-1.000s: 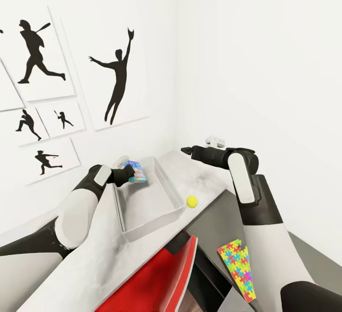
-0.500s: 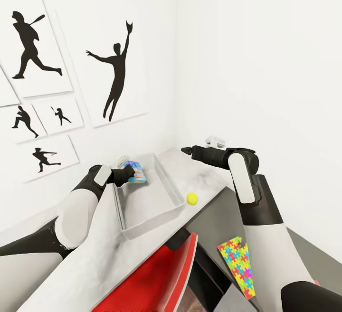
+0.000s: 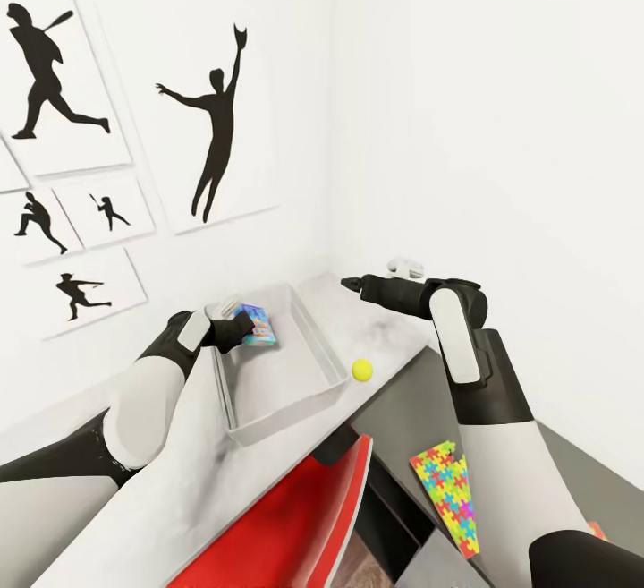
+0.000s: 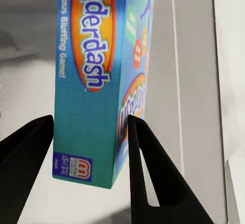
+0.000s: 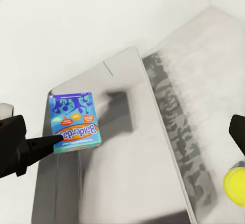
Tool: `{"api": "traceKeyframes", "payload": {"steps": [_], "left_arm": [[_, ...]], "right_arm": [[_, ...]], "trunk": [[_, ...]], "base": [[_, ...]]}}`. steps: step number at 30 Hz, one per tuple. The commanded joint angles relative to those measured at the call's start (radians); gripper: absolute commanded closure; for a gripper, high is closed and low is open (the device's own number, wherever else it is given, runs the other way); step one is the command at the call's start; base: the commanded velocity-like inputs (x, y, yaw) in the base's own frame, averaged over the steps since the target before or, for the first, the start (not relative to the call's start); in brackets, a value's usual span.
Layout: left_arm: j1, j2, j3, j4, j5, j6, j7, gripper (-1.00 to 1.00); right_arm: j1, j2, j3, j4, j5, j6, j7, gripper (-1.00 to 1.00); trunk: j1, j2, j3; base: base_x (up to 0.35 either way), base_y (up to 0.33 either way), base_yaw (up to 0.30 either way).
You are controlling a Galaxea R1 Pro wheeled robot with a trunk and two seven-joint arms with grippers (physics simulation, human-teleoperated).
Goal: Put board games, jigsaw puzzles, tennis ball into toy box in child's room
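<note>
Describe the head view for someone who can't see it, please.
The left gripper holds a blue board game over a grey toy box on a white table. The right gripper hovers nearby; a tennis ball lies beside the box, a jigsaw puzzle lower down.

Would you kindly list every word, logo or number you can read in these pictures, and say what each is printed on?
"Balderdash": orange oval on the blue board game held in the left gripper, also readable in the right wrist view.
"...arious Bluffing Game!": small line beside that title, its start cut off.
"mattel": logo near the box's corner, barely legible; the small print beside it is too small to read.
The wall posters bear silhouettes, no text.
</note>
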State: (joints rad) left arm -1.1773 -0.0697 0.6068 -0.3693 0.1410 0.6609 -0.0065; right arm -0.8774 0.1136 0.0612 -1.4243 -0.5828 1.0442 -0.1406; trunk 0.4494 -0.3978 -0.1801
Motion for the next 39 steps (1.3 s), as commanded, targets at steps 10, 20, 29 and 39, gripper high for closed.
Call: {"api": "traceKeyframes", "payload": {"steps": [10, 20, 29, 39], "left_arm": [[-0.016, -0.001, 0.005, -0.002, 0.003, -0.001, 0.000, 1.00], [-0.027, -0.001, 0.005, -0.003, 0.003, -0.002, 0.000, 1.00], [-0.027, -0.002, 0.005, -0.003, 0.003, -0.003, 0.000, 1.00], [-0.051, -0.002, 0.005, -0.003, 0.003, -0.008, 0.000, 1.00]], "right_arm": [[0.002, 0.000, 0.001, -0.001, -0.009, 0.003, -0.010, -1.00], [0.002, 0.001, 0.000, -0.001, -0.009, 0.003, -0.011, -1.00], [0.002, 0.000, 0.001, -0.001, -0.009, 0.003, -0.011, -1.00], [0.003, 0.000, 0.002, -0.001, -0.008, 0.003, -0.011, -1.00]], "trunk": [[0.001, -0.002, -0.018], [0.001, -0.002, -0.034], [0.001, -0.002, -0.049], [0.001, -0.002, -0.065]], "base": [[0.000, 0.000, 0.000], [0.000, 0.000, 0.000], [0.000, 0.000, 0.000], [0.000, 0.000, 0.000]]}}
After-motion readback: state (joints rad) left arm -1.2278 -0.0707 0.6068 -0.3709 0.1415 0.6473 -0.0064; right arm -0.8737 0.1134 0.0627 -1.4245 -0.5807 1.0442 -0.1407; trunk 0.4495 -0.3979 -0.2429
